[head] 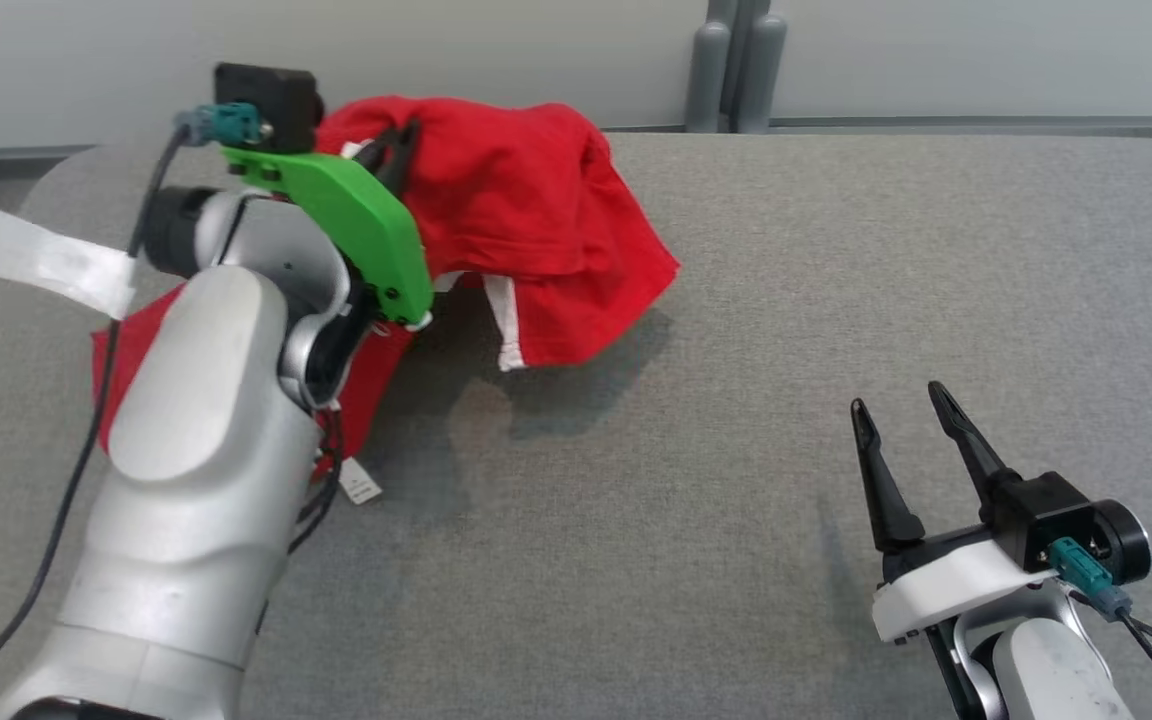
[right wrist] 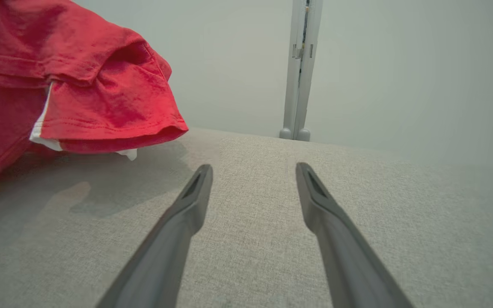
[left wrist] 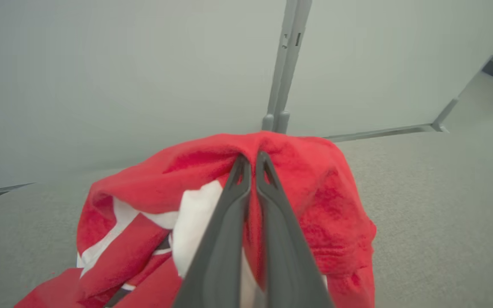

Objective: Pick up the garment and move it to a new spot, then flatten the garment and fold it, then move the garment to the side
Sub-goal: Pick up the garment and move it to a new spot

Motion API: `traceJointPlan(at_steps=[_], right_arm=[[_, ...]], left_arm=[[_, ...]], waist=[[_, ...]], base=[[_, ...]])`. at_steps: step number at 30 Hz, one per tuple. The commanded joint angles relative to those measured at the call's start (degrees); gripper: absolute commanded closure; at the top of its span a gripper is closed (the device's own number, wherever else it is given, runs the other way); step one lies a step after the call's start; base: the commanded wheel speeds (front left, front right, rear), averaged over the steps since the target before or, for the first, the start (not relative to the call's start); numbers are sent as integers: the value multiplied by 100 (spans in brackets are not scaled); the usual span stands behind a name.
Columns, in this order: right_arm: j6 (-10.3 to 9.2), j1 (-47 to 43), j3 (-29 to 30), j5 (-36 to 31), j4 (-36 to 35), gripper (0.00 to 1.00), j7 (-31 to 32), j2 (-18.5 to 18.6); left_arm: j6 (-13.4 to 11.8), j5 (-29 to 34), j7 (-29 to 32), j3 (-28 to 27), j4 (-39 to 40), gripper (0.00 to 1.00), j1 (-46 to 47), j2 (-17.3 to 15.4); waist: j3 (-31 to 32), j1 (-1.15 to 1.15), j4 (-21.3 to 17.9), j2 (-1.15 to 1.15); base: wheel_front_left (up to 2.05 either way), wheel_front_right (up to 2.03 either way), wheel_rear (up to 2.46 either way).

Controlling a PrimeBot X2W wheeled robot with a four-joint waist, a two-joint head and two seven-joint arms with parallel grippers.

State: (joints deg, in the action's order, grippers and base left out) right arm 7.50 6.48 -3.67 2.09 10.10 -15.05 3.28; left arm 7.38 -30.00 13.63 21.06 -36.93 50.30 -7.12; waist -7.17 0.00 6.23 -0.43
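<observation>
— What is the garment (head: pixel 526 200) made of?
— Red cloth, a soft, matt, fine knit with white cloth bands. It looks fuzzy up close in my left wrist view.
— And the table (head: pixel 786 420)?
— Grey woven fabric, matt, with a coarse grain.
— Your own parts?
— The fingers (right wrist: pixel 186 214) of my right gripper (head: pixel 896 397) look like dark plastic, smooth and matt. The bracket (head: pixel 366 215) on my left arm is green plastic with a slight sheen. My forearm (head: pixel 196 430) has a smooth silver shell with a satin finish. The wall (right wrist: pixel 400 64) is pale, smooth and matt.
</observation>
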Motion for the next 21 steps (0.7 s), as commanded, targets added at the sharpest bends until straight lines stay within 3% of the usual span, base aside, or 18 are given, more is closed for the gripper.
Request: traceJointPlan(at_steps=[1,11,21], right_arm=[[-1,-97,50,28,-27,0,-20,8],[-1,-125,145,64,-101,0,-19,-25],[-1,-156,154,137,-110,0,-19,-36]], left_arm=[[18,-115,57,148,289,100,-150,63],[-89,-429,554,1349,1854,100,-1143,368],[-322,-443,418,1768,1211,100,-1964,340]], waist=[[145,0,-343,43],[-17,0,-1020,43],[-113,0,-1478,43]], base=[[0,0,0],[0,0,0],[0,0,0]])
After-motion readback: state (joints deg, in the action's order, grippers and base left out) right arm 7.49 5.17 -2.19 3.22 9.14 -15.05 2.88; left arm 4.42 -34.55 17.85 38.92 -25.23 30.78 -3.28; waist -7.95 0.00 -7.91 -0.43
